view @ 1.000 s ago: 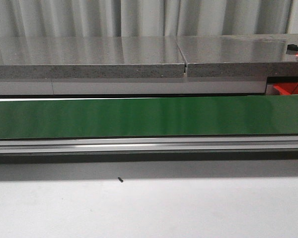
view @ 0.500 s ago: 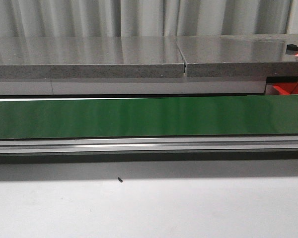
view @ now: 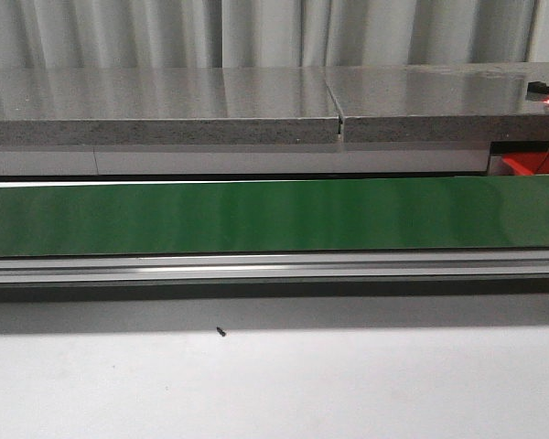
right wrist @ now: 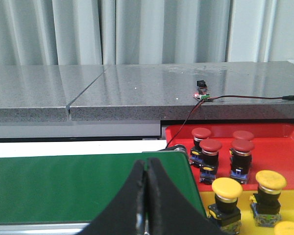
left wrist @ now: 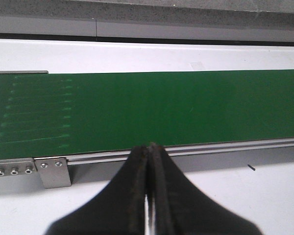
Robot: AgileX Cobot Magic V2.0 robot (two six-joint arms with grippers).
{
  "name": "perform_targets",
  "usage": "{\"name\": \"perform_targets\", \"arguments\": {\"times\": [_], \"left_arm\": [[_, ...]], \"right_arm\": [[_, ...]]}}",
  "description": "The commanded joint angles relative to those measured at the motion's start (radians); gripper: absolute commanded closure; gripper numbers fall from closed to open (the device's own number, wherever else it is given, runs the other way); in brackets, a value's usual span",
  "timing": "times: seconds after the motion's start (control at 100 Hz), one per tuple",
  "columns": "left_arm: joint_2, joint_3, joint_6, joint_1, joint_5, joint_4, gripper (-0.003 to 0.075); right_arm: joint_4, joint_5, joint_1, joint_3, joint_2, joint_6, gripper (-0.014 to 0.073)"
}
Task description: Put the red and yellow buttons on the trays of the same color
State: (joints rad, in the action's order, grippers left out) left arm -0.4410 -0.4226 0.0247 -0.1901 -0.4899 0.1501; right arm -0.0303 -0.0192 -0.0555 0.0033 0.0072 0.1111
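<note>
Several red buttons (right wrist: 211, 146) stand upright on the red tray (right wrist: 284, 156) in the right wrist view, and yellow buttons (right wrist: 227, 188) stand on the yellow tray (right wrist: 245, 203) nearer the camera. My right gripper (right wrist: 147, 164) is shut and empty over the green belt (right wrist: 78, 188), beside the trays. My left gripper (left wrist: 149, 148) is shut and empty at the near edge of the belt (left wrist: 147, 110). The front view shows the bare belt (view: 274, 215) and a corner of the red tray (view: 531, 165). No button lies on the belt.
A grey stone counter (view: 256, 105) runs behind the belt, with a small lit circuit board and wire (right wrist: 202, 95) above the trays. An aluminium rail (view: 274, 267) edges the belt in front. A tiny dark speck (view: 221, 332) lies on the white table (view: 274, 384).
</note>
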Motion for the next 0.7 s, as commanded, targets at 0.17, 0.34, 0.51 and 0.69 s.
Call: {"name": "perform_targets", "arguments": {"times": [0.17, 0.34, 0.51, 0.69], "left_arm": [[-0.003, -0.028, 0.005, -0.006, 0.08, 0.004, 0.0741], [-0.003, -0.028, 0.005, -0.006, 0.08, 0.004, 0.0741], [-0.003, -0.028, 0.005, -0.006, 0.08, 0.004, 0.0741], [-0.003, -0.028, 0.005, -0.006, 0.08, 0.004, 0.0741]], "right_arm": [[-0.019, -0.056, -0.008, 0.008, -0.036, -0.007, 0.0685], [-0.019, -0.047, -0.008, 0.008, -0.036, -0.007, 0.0685], [-0.019, -0.045, -0.008, 0.008, -0.036, -0.007, 0.0685], [-0.019, -0.045, -0.008, 0.008, -0.036, -0.007, 0.0685]]}}
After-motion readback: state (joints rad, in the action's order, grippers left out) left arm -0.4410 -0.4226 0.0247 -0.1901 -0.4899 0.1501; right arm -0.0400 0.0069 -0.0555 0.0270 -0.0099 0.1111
